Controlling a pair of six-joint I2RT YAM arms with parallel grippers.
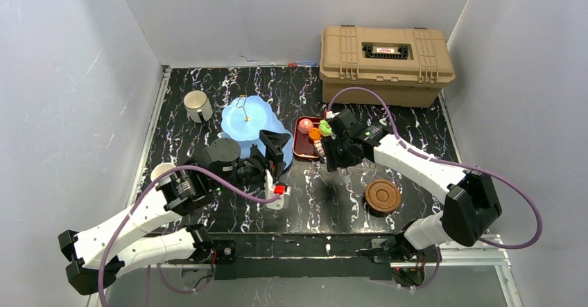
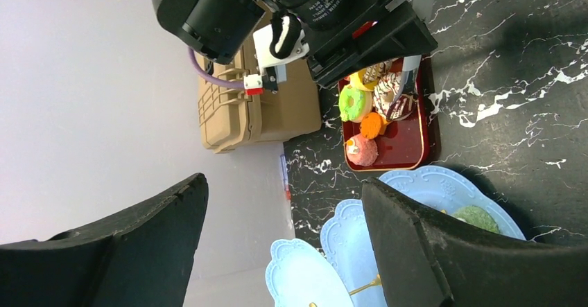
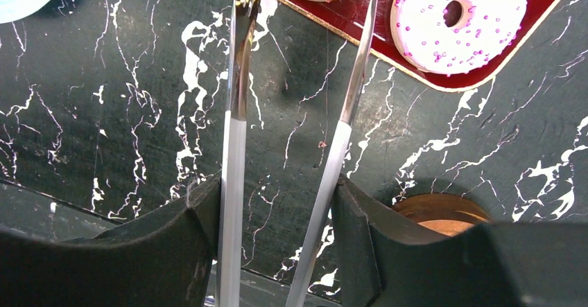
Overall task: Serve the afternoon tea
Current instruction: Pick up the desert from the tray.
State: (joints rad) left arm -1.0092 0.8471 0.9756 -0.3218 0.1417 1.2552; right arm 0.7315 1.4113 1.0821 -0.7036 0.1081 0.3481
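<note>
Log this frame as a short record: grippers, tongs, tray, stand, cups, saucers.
left gripper: open, empty, beside the stand
right gripper: part open, holding tongs, tips at the tray edge
tray: several donuts in it
stand: green cake on widest tier
silver cup: back left, on table
white cup: by left arm
saucers: front right, nothing on them

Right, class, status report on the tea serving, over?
Left gripper open, empty, between stand and tray. Right gripper part open, holding tongs, tips at the tray's donuts. One green cake on the stand.
</note>
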